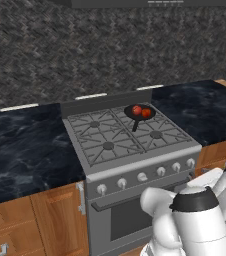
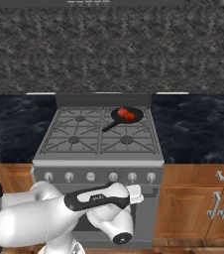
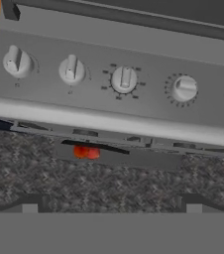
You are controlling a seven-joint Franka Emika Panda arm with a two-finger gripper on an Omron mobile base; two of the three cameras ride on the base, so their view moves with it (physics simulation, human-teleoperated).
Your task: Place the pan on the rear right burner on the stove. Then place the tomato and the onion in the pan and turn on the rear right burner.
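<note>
- The small, shallow, matte-black pan (image 2: 127,115) sits on the rear right burner (image 1: 141,114) of the grey steel stove (image 2: 99,161); its long thin handle points toward the front left of the cooktop.
- Inside the pan lie 2 small red balls, touching each other: the orange-red tomato (image 1: 146,113) and the pinkish-red onion (image 1: 136,110). Which ball is which is a judgement, since the stem spot is too small to make out.
- In the hand view the stove appears upside down: the pan and its red contents (image 3: 86,152) lie below the row of round silver knobs (image 3: 124,79).
- The white arm is folded low in front of the oven door, with the hand facing the knob panel. The finger tips cannot be made out in the hand view; the jaws are taken to be spread fully, holding nothing.
- Step in hand, as judged: both placing steps look complete, so only turning on the rear right burner remains.
- The next move calls for choosing the correct knob among the row, bringing the spread jaws around it, pressing them together on its raised grip, then rotating it.
- Which knob governs the rear right burner cannot be told from these views.
- 1 knob (image 3: 185,88) has its grip lying crosswise, unlike its neighbours.
</note>
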